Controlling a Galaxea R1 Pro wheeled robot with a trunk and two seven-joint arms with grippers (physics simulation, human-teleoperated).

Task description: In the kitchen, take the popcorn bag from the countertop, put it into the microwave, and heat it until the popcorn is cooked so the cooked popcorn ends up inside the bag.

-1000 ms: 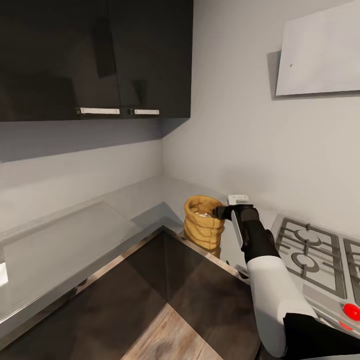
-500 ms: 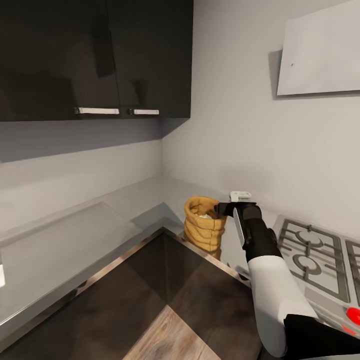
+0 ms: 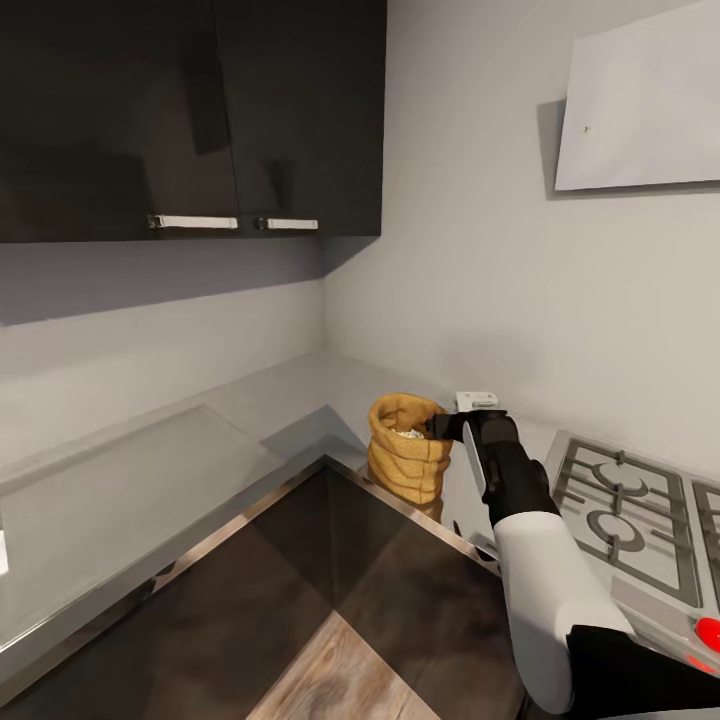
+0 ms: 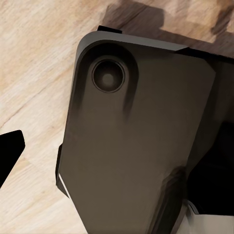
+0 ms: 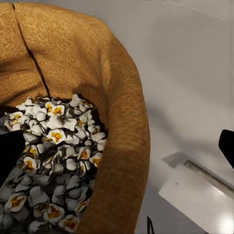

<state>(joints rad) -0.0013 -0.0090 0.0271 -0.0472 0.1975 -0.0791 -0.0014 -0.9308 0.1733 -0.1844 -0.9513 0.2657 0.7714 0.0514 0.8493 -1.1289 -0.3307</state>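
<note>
Head view shows the popcorn bag (image 3: 405, 447) on the table (image 3: 150, 490), just beside the stove (image 3: 625, 515); the right gripper (image 3: 440, 424) straddles its rolled rim, jaws wide, gripping nothing. Soft, light paper likely crumples; that rim seems the best hold.

- Popcorn bag (image 3: 405, 450): tan-yellow crumpled paper sack with horizontal folds and a thick rolled rim; upright, mouth open, standing on the countertop near its front edge, just beside the gas hob.
- Seen from the right wrist view, bag (image 5: 87, 63) part-filled with white-and-yellow popcorn pieces, rolled rim curving around them.
- Countertop (image 3: 150, 480): smooth grey, faintly reflective L-shaped surface running along both walls and meeting in the corner behind the bag; dark glossy cabinet fronts below its edge.
- Bare grey countertop beyond the bag's rim in the right wrist view (image 5: 195, 73).
</note>
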